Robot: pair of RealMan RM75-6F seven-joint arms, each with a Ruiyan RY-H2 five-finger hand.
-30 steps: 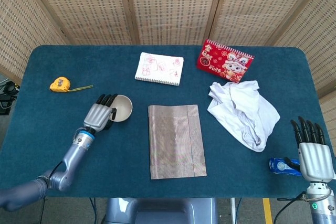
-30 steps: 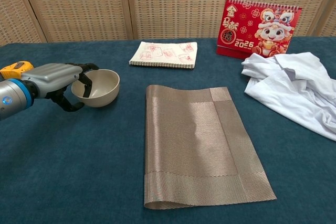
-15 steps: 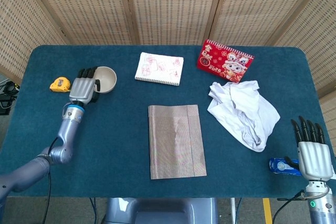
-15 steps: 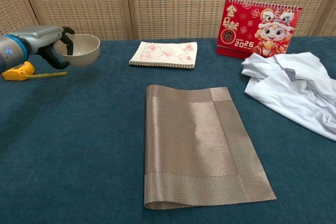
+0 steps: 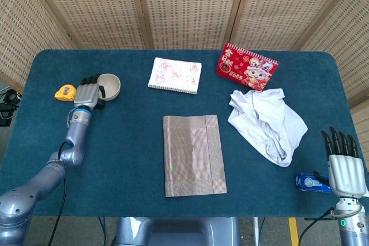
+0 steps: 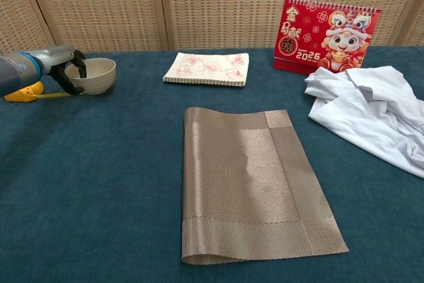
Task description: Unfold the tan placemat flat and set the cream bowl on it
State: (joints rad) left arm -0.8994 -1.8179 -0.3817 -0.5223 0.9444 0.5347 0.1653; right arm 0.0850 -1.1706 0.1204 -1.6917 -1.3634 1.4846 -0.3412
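The tan placemat (image 5: 193,155) lies folded in half on the blue table, its fold along the left side, also seen in the chest view (image 6: 255,183). The cream bowl (image 5: 110,86) is upright at the far left of the table, low over or on the cloth (image 6: 93,75). My left hand (image 5: 86,93) is opening at its left rim, fingers hooked over the edge (image 6: 58,65). My right hand (image 5: 345,168) is at the table's front right corner, fingers straight and apart, holding nothing; the chest view does not show it.
A yellow tape measure (image 5: 65,91) lies just left of the bowl. A white notebook (image 5: 174,75) and a red calendar (image 5: 247,67) stand at the back. A crumpled white cloth (image 5: 268,122) lies right of the placemat. A blue object (image 5: 311,181) sits by my right hand.
My left hand carried the bowl from beside the placemat's left edge back and left to beside the tape measure, then lowered it. The right hand barely moved.
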